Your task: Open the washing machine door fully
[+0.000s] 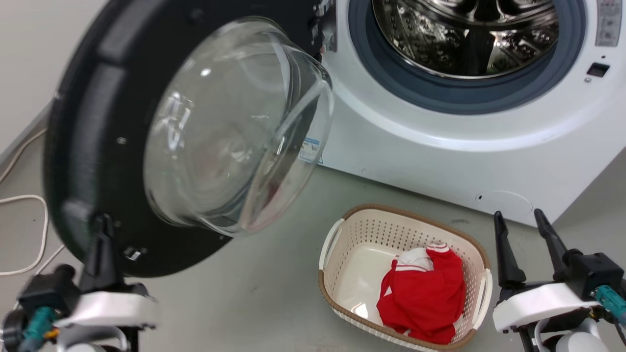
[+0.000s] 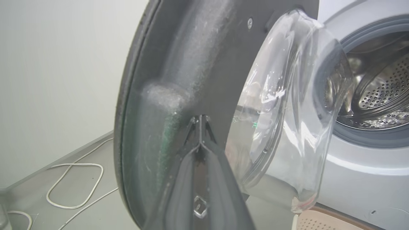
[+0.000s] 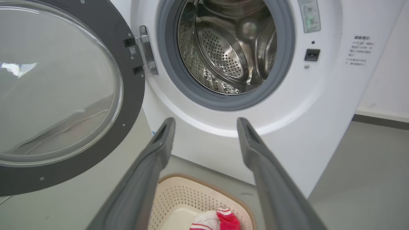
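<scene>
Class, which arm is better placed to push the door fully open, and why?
Left: the left end effector, shut, meets the washing machine door; the right end effector, open, hangs by the basket.

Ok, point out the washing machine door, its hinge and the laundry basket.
washing machine door [image 1: 93,146], head view, black inner face left of the glass.
hinge [image 3: 148,51], right wrist view, its metal plate.
laundry basket [image 1: 376,232], head view, perforated far wall.
</scene>
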Controlling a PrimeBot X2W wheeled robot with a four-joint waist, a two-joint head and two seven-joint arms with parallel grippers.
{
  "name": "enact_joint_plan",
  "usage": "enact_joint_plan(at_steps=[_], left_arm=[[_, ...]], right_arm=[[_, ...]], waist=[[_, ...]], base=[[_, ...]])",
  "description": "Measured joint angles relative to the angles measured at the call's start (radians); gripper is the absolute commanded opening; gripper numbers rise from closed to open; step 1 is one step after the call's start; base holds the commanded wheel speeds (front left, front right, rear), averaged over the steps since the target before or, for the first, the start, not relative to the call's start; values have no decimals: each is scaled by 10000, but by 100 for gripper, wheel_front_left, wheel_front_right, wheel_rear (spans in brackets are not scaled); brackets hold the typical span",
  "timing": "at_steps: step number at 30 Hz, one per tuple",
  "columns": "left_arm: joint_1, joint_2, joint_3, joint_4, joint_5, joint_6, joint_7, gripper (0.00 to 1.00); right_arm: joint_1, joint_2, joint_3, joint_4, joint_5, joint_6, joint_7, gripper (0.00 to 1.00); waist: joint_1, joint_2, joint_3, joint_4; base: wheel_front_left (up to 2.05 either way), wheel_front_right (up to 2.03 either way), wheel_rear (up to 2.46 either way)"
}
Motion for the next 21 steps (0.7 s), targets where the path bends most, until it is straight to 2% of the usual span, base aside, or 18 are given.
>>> enact_joint_plan(at_steps=[7, 15, 21], left_arm=[[-950, 245, 1164, 965, -382, -303, -59, 0], [-2085, 771, 2370, 2443, -575, -1032, -63, 0], [-2594, 972, 2913, 3281, -441, -1446, -102, 0]], right_arm=[[-253, -2, -23, -136, -157, 0, 125, 100], [-596, -2, -33, -255, -261, 0, 207, 100], [-709, -2, -84, -278, -309, 0, 203, 100]], waist=[[1, 0, 560, -148], [1, 0, 1092, -406], [1, 0, 1257, -565]], base=[[0, 0, 0], [0, 0, 0], [0, 0, 0]])
